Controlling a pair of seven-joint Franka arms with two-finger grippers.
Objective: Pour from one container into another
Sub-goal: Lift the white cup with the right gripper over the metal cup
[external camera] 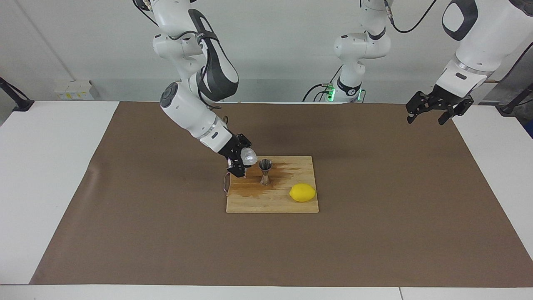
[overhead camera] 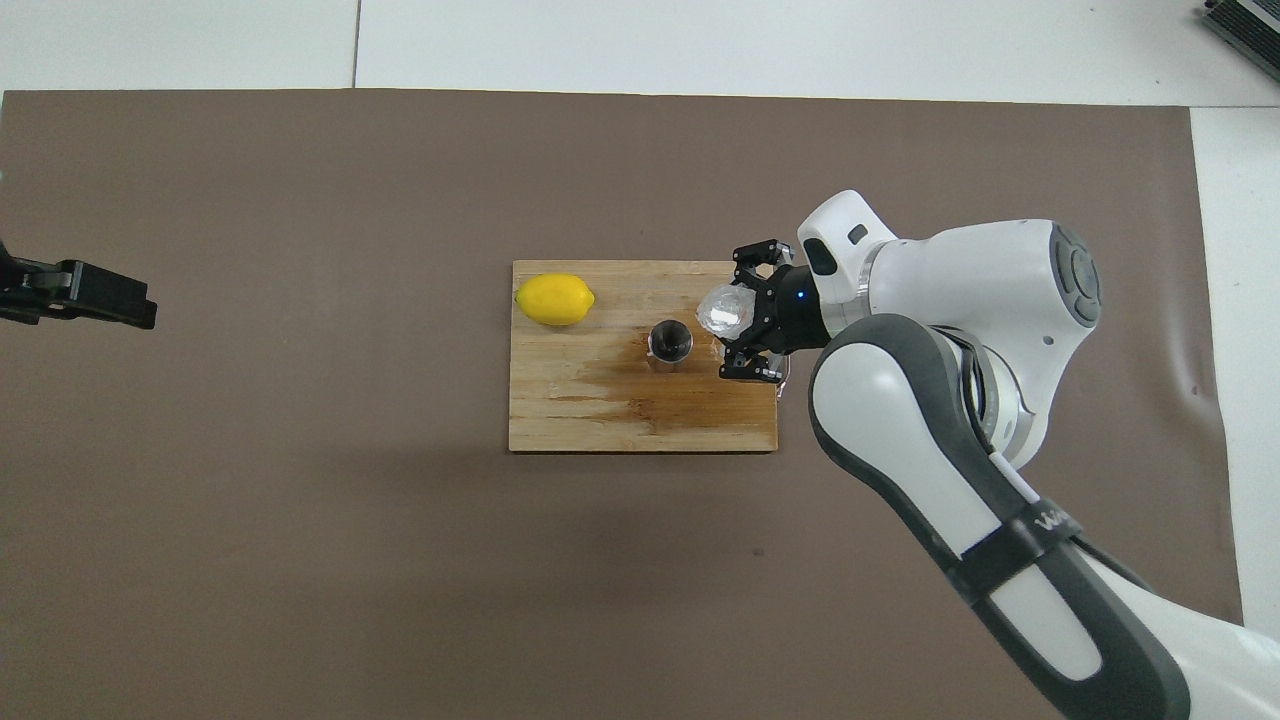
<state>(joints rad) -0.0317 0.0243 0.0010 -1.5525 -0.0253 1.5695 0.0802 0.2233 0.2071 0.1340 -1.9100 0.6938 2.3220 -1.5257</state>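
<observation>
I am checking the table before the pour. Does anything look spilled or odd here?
Yes. The cutting board has a dark wet-looking stain around the jigger, spreading toward the right arm's end. The lemon lies on a dry part. The right gripper holds the clear cup beside the jigger's rim.

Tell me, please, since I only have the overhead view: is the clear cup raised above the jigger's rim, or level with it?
Observer: Raised. In the facing view the clear cup, gripped by the right gripper, sits just above the rim of the jigger, beside it toward the right arm's end.
Operator: Thank you. Is the cup tilted?
Observer: Yes, it leans over toward the jigger; I cannot see any liquid falling.
Operator: And the left gripper, which my view cuts off?
Observer: The left gripper waits open in the air over the mat's edge at the left arm's end, holding nothing.
</observation>
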